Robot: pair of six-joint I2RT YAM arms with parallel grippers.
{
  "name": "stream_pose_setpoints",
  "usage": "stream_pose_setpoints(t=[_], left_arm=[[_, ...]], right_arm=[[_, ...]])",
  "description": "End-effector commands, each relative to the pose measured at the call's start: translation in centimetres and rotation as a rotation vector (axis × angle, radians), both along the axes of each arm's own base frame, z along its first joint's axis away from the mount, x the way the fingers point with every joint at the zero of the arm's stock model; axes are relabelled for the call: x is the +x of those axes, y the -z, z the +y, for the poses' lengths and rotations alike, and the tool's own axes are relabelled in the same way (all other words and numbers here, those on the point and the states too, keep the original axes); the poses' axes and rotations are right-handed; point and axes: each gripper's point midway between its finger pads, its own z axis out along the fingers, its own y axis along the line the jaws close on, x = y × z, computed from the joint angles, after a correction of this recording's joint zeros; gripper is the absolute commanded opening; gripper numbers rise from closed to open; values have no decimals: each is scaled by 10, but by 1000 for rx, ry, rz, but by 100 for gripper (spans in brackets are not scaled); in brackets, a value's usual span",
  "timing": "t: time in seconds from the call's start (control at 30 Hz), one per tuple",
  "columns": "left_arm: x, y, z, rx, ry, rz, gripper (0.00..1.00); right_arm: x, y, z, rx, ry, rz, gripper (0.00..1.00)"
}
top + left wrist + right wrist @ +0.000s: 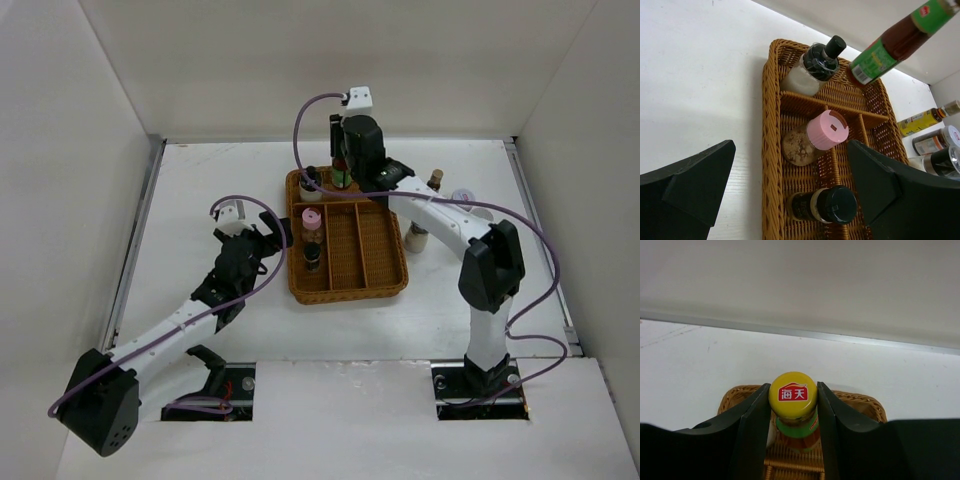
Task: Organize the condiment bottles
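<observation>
Three bottles sit in the wicker tray [771, 150], and a fourth is in hand. The right gripper [793, 396] is clenched on the yellow-capped bottle [890, 45], its fingers pinching just under the cap. A grip that high likely lets the body hang free and drop into a slot without the fingers hitting the dividers.

The bottle hangs tilted below the gripper, over the tray's far cross compartment and just beside the black-topped shaker [812, 67]. Whether its base touches the wicker cannot be told.

The left gripper [790, 160] is released, jaws wide and holding nothing, hovering beside the tray's left wall. It is probably waiting clear so the arms don't clash.

Ahead of it, one long lane holds the pink-capped jar [826, 130] and, nearer, the black-capped jar [835, 204], both upright. The other long lanes look empty.

Beyond the tray on the far side from the left gripper, a yellow-labelled bottle [920, 121], a grey-lidded jar [937, 140] and at least one more stand on the surface [200, 200], not yet sorted. The task looks about half done.
</observation>
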Motion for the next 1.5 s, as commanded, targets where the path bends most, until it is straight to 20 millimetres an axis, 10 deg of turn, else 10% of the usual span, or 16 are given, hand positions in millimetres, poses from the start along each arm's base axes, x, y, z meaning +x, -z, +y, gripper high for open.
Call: stream_pose_setpoints(t=[0.0, 0.67, 0.93, 1.13, 1.33, 1.47], left_arm=[[4, -11, -1, -38, -3, -42, 97], [5, -10, -4, -37, 6, -39, 97], [5, -8, -5, -34, 9, -34, 97], [5, -10, -4, -39, 6, -39, 97], [4, -12, -8, -44, 21, -42, 97], [4, -11, -13, -48, 38, -38, 97]], right_arm=[[13, -75, 3, 143, -19, -190, 19], [11, 59, 11, 148, -28, 38, 30], [-10, -2, -5, 199, -31, -43, 86], [-68, -38, -54, 238, 1, -93, 89], [-128, 60, -168, 127, 324, 86, 90], [-147, 104, -209, 57, 423, 177, 96]])
